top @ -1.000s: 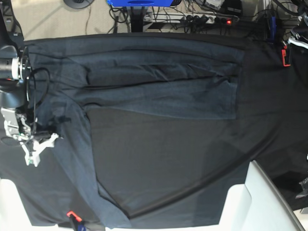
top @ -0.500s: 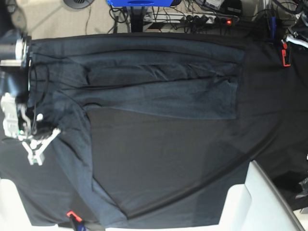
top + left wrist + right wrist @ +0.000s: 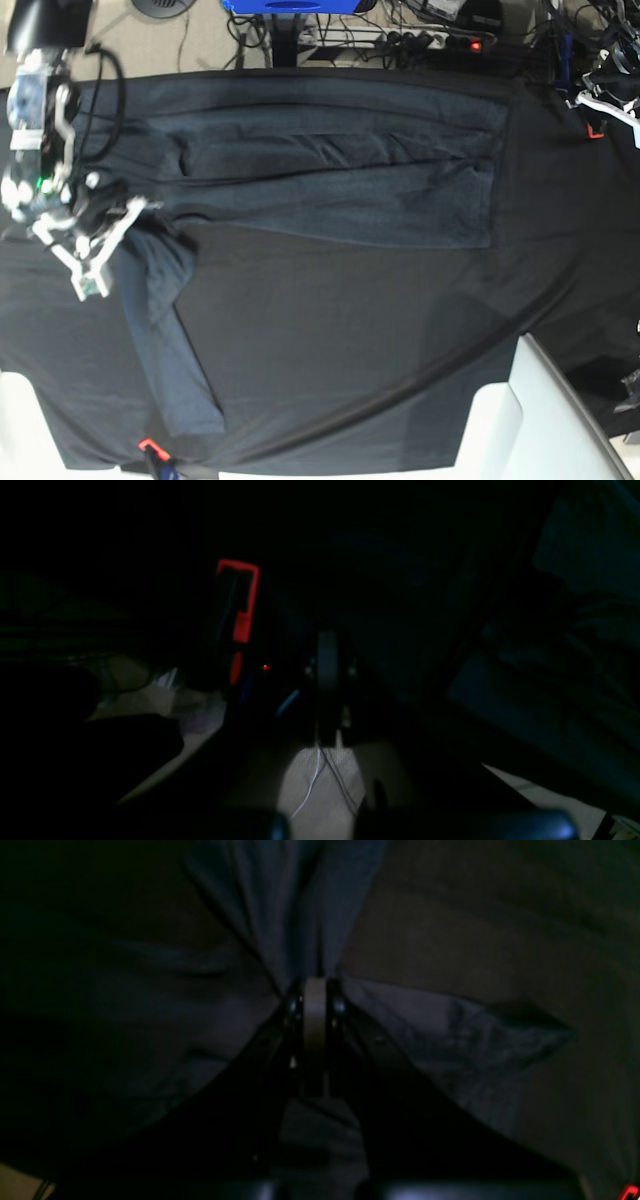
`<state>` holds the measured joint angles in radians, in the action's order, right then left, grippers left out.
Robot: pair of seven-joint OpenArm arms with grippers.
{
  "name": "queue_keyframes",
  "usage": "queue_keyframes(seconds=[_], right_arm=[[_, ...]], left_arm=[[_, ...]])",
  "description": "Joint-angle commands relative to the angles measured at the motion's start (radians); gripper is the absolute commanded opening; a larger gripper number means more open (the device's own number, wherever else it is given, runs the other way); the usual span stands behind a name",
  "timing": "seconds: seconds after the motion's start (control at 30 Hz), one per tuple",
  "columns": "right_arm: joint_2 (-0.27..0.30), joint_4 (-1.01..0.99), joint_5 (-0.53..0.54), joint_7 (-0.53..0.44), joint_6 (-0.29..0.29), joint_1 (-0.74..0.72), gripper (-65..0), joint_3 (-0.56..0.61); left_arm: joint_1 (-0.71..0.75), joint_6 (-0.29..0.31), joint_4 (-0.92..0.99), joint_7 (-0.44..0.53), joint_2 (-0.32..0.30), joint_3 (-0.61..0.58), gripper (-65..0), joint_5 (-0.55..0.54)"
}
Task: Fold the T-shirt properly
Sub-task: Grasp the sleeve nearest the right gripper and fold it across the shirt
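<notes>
Right hand [image 3: 315, 990] pinches the T-shirt [image 3: 330, 180], which lies lengthwise left-right.

Base view looks straight down over the whole desk [image 3: 560, 200]; both wrist views sit close, dim, sharing its cloth.

White printed tool [image 3: 88, 262], silver-grey arm links, looping black cables.

Below the T-shirt [image 3: 330, 180] the black tablecloth [image 3: 350, 340] lies bare; a red clamp [image 3: 596, 128] stands at its right.
</notes>
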<state>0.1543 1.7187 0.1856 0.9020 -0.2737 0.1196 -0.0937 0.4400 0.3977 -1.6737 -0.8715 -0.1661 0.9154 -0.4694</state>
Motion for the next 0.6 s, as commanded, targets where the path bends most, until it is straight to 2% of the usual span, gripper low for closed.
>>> queue_keyframes(seconds=[0.0, 0.17, 0.3, 0.57], right_arm=[[-0.006, 0.045, 0.005, 0.003, -0.005, 0.012, -65.0, -0.004], [-0.072, 0.129, 0.004, 0.053, -0.005, 0.101, -65.0, -0.002], [-0.109, 0.157, 0.002, 0.049, -0.005, 0.174, -65.0, 0.001], [-0.1, 0.162, 0.002, 0.047, -0.005, 0.262, -65.0, -0.005]], left_arm=[[-0.005, 0.005, -0.01, 0.021, -0.017, 0.006, -65.0, -0.012], [-0.013, 0.005, 0.025, 0.021, -0.019, 0.006, -65.0, -0.012], [-0.013, 0.005, 0.025, 0.021, -0.019, 0.006, -65.0, -0.012], [-0.013, 0.005, 0.028, 0.021, -0.033, 0.006, -65.0, -0.01]])
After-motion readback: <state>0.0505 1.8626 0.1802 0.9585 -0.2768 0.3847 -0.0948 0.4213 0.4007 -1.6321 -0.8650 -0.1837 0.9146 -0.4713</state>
